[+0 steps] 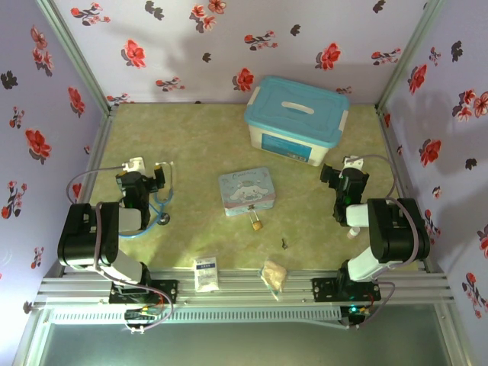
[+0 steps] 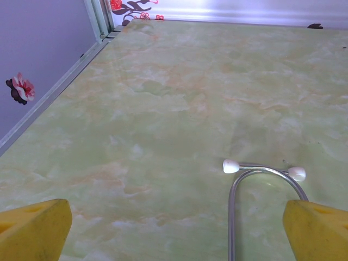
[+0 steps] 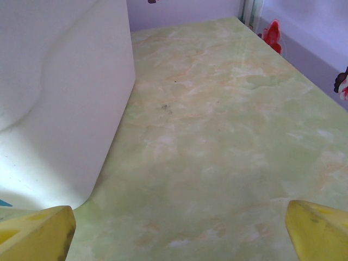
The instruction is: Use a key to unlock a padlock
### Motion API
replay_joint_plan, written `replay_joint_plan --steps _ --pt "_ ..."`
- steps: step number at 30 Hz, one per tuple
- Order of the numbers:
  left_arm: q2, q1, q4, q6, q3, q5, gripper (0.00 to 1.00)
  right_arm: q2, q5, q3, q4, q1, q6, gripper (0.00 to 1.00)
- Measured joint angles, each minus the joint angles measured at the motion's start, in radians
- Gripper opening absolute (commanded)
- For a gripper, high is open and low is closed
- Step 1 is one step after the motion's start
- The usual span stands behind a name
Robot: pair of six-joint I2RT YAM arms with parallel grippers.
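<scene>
Top external: padlock (image 1: 256, 223) and key (image 1: 284, 243) lie loose mid-table, so left gripper (image 2: 175, 231) and right gripper (image 3: 176, 231) hang spread wide, empty.

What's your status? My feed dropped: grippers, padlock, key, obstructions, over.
Left gripper open, stethoscope ahead. Right gripper open, beside storage box. Padlock at tin's near edge, key loose nearby, both untouched. Approach looks clear.

padlock (image 1: 256, 224) just before tin (image 1: 247, 191) | key (image 1: 284, 243) near-right of padlock, apart | box (image 1: 296, 120) behind tin
</scene>
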Motion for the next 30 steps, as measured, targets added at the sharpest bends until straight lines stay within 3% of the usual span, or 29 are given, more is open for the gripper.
replay_joint_plan --steps 19,26,30 --pt "-0.014 0.000 0.032 0.000 -0.022 0.000 1.00 -0.019 -0.007 0.000 -0.011 0.000 -0.001 0.99" --pt "-0.203 -0.002 -0.059 -0.001 -0.027 -0.009 1.00 -0.179 -0.015 -0.016 -0.088 0.002 -0.006 0.99" --pt "-0.430 -0.003 -0.205 -0.098 -0.026 -0.018 1.00 -0.349 0.044 0.036 -0.323 0.002 0.116 0.99"
